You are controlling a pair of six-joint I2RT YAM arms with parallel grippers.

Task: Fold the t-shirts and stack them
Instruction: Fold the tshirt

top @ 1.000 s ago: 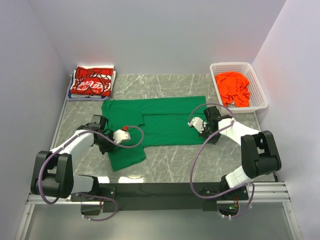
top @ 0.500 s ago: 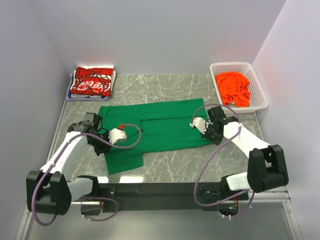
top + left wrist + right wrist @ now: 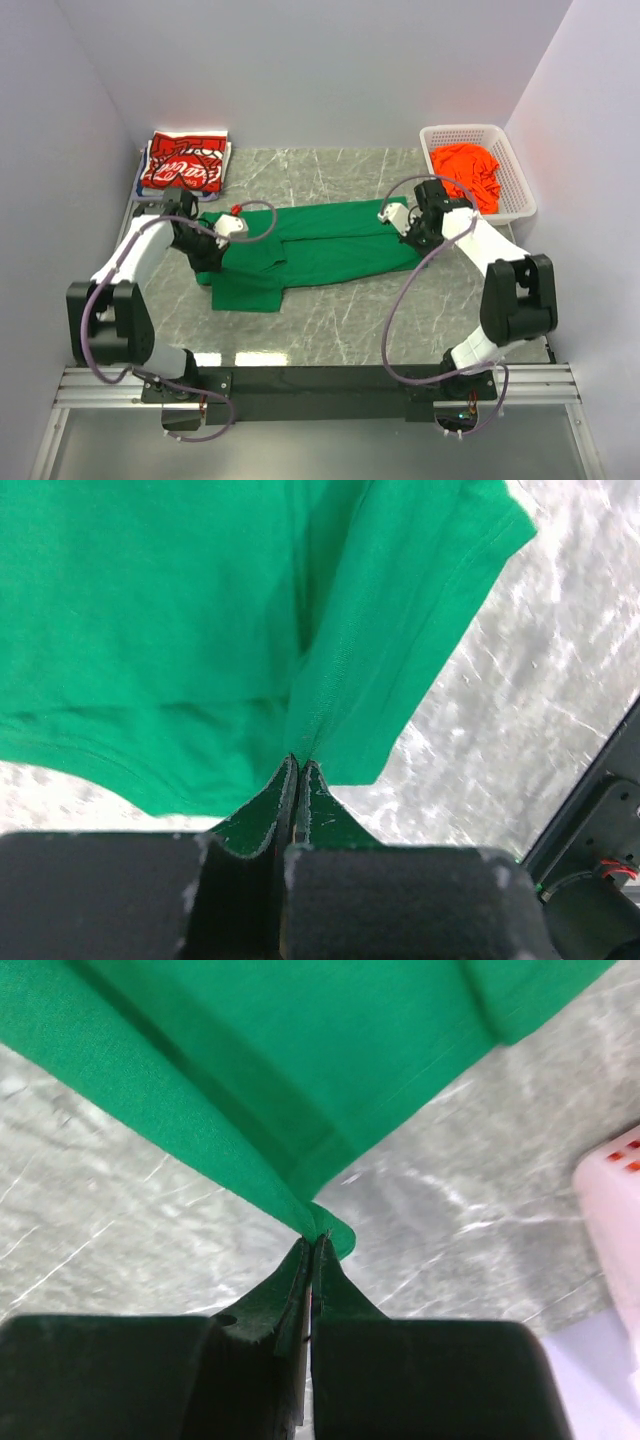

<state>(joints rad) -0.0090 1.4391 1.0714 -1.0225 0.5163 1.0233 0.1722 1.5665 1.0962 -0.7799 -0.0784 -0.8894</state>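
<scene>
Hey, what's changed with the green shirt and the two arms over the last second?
Both arms swung away from their bases toward the far wall. The left gripper and right gripper, each pinched shut on the green t-shirt, carried its near edge farther away, so the shirt now covers less of the table. The folded red t-shirt and the orange t-shirt in the basket stayed put.

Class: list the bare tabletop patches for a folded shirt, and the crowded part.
Free: marble between green t-shirt and near rail; back strip between red t-shirt and basket. Crowded: middle, where left gripper and right gripper pinch it.
</scene>
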